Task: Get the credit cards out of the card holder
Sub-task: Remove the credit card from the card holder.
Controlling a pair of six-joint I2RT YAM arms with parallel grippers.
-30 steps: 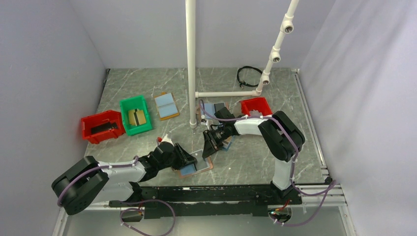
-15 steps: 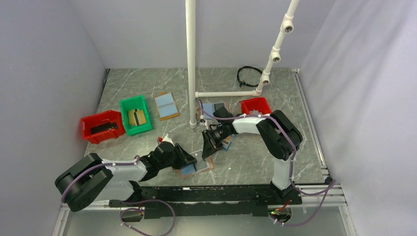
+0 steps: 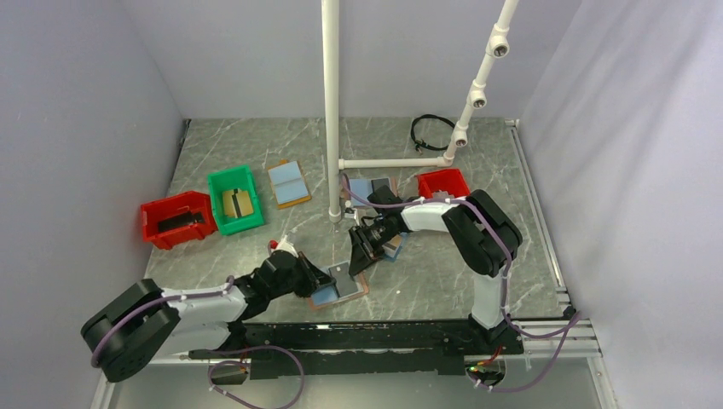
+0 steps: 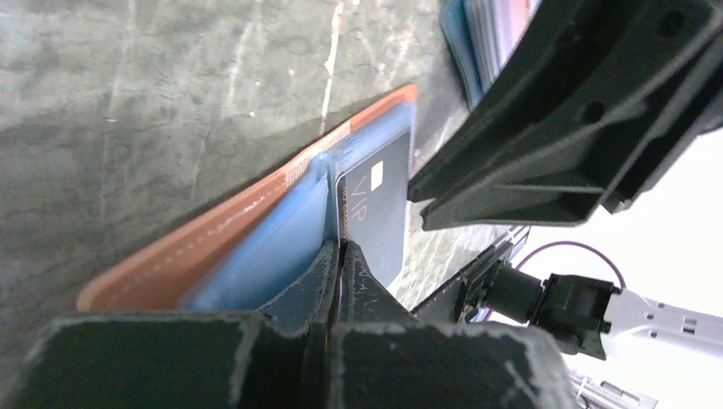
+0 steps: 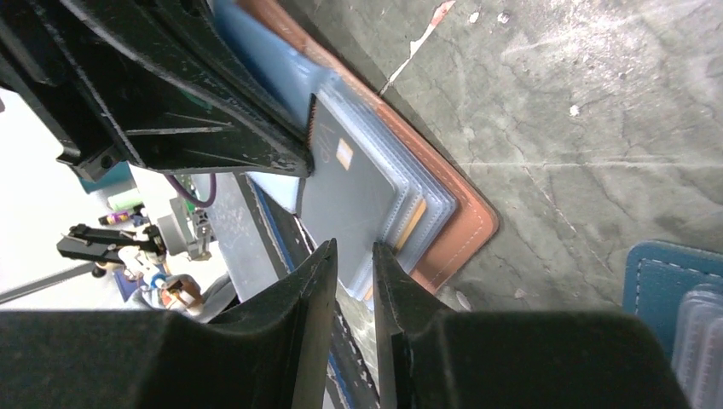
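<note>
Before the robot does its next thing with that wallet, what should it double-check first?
1. The left gripper shut at the edge of the credit card: ok.
2. Card really pinched between its fingers: cannot tell.
3. The right gripper clamped on the card holder: not yet.
4. Holder lying open: ok.
5. Grippers apart from each other: ok, but close.

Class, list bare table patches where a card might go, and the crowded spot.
Bare: marble behind the green bin; marble right of right arm. Crowded: around the card holder, where left end effector and right end effector sit.
</note>
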